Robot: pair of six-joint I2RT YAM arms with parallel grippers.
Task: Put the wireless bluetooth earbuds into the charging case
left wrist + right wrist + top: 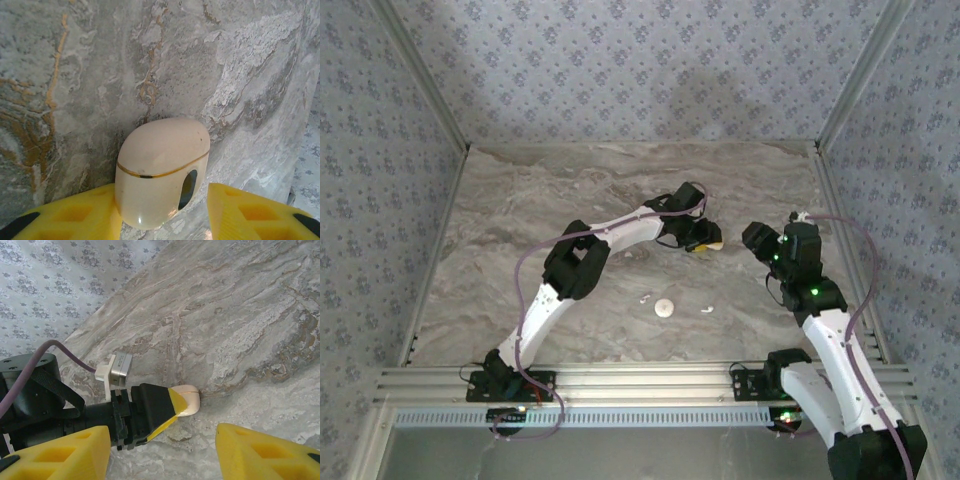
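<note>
The surface (520, 220) is grey-beige marble streaked with pale veins, and close up in the left wrist view with thin rusty-gold ones. The walls (620, 60) carry blue-grey wallpaper with a small repeating floral motif. The charging case (160, 160) is glossy cream, with a thin gold band around it and a dark oval patch on its side. The left tool (162, 200) and right tool (162, 440) have bright yellow fingers backed in black. The arms (620, 228) are white with black joints and purple cables (525, 270). The earbuds (708, 308) are white. The small round piece (665, 308) beside them looks pale peach, though it is tiny.
</note>
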